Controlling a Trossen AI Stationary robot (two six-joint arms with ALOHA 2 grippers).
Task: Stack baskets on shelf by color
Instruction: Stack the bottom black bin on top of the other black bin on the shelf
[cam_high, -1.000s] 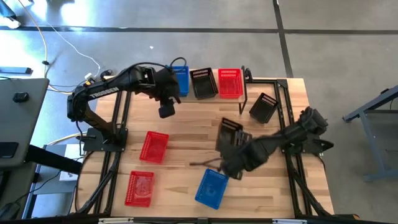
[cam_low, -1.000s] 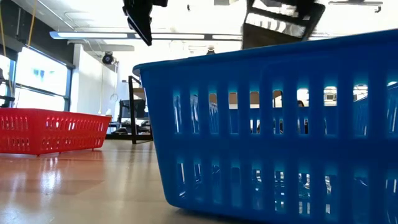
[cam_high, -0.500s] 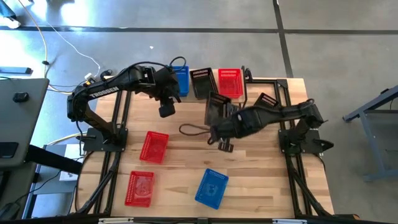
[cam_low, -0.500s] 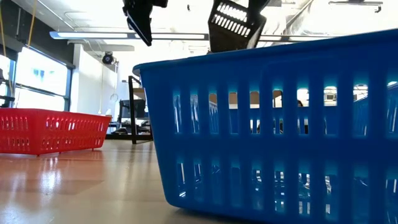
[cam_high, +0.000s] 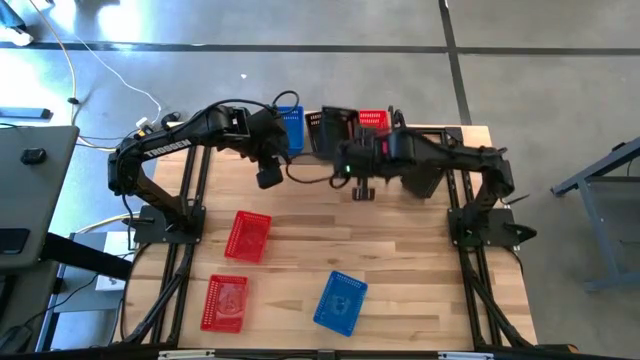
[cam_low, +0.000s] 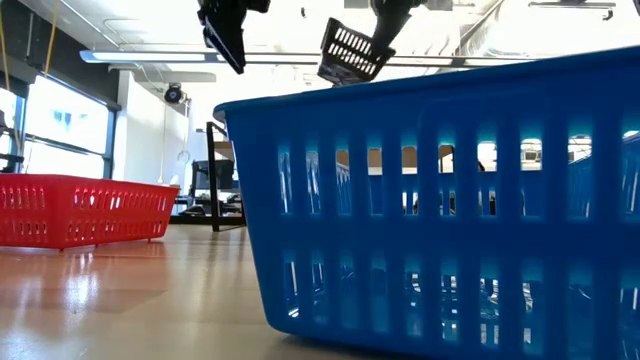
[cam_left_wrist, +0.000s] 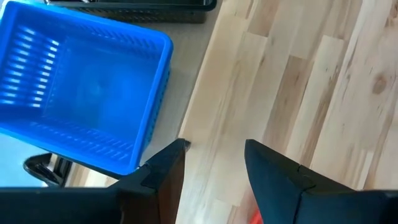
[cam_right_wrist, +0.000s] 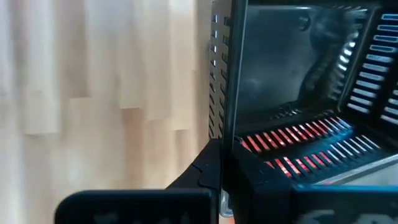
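My right gripper (cam_high: 343, 150) is shut on a black basket (cam_high: 338, 124) and holds it in the air over the far-edge shelf (cam_left_wrist: 186, 74), above the black basket (cam_high: 320, 133) that stands there. A blue basket (cam_high: 289, 126) and a red basket (cam_high: 374, 122) stand on the shelf on either side of it. My left gripper (cam_left_wrist: 214, 155) hangs open just on the near side of the blue basket (cam_left_wrist: 81, 93) and touches nothing. In the low view the held basket (cam_low: 350, 50) shows tilted, high up. My right gripper holds the black basket by one side wall at its rim (cam_right_wrist: 225, 106), one finger (cam_right_wrist: 202, 171) outside the wall and the other inside. The basket is lifted clear and tilted, above the shelf.
Two red baskets (cam_high: 247, 236) (cam_high: 226, 302) and a blue basket (cam_high: 340, 302) lie on the near half of the table. Another black basket (cam_high: 424, 178) sits by the right edge, partly under my right arm. The middle of the table is bare wood.
My right gripper has carried the black basket from over the middle of the table toward the far edge and a little to the left, until it hangs over the shelf. The basket has stayed in the hold and tipped on the way.
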